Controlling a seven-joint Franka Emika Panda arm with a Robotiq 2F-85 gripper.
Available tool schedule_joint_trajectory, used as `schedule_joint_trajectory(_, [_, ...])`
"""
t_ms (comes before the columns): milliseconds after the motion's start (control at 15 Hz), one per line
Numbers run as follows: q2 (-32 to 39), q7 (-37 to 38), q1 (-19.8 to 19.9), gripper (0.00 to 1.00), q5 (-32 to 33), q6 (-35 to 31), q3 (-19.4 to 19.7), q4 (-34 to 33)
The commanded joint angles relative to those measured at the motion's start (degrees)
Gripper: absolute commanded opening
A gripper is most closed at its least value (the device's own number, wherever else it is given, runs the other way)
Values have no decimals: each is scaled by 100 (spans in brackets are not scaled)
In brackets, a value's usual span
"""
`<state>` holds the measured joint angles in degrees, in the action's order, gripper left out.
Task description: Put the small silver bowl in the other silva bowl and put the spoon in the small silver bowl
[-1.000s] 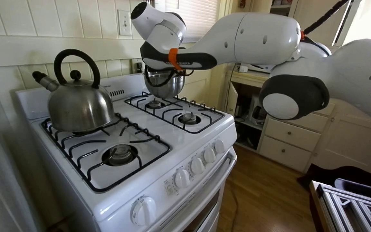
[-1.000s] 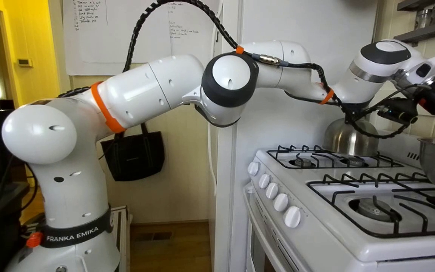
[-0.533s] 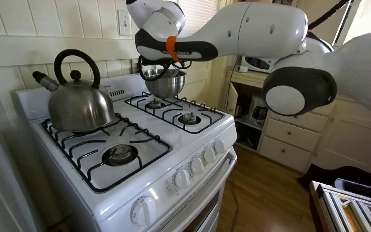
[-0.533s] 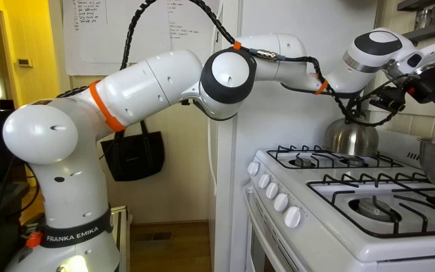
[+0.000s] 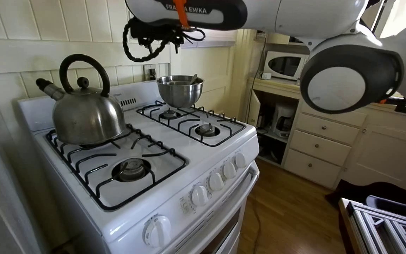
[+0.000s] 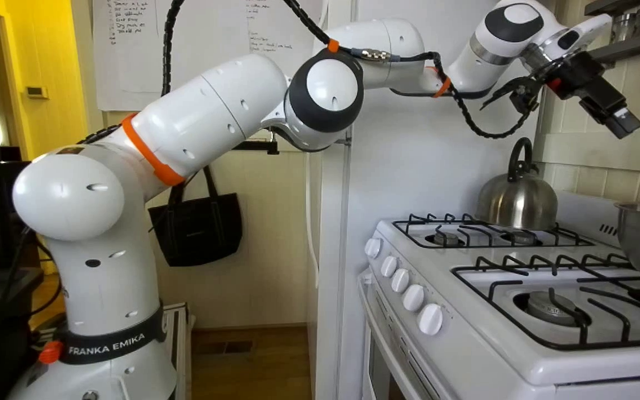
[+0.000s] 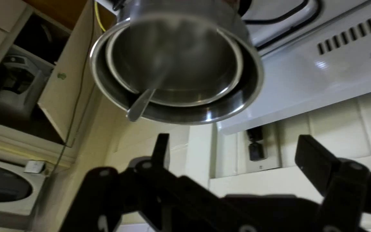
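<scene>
Below the claw [image 7: 233, 141], its fingers apart: the small silver bowl [image 7: 185, 96]
Well apart from the claw, beyond its fingertips in the wrist view, the small silver bowl sits inside the wider silver bowl [image 7: 185, 116]; the spoon [image 7: 140, 104] leans in the small silver bowl, its handle slanting out over both rims, its other end blurred.

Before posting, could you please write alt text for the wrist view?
A small silver bowl sits inside a wider silver bowl, with a spoon in the small one, its handle crossing both rims. In the foreground, the end effector stands open.
</scene>
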<state>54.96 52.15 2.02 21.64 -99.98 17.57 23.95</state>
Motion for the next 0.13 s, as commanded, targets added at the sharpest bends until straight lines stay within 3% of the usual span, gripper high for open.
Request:
schedule_joint_trajectory(0, [-59, -208, -52, 100, -148, 5, -43, -1])
schedule_joint_trajectory(67, [-104, -343, -72, 100, -218, 2, -113, -1])
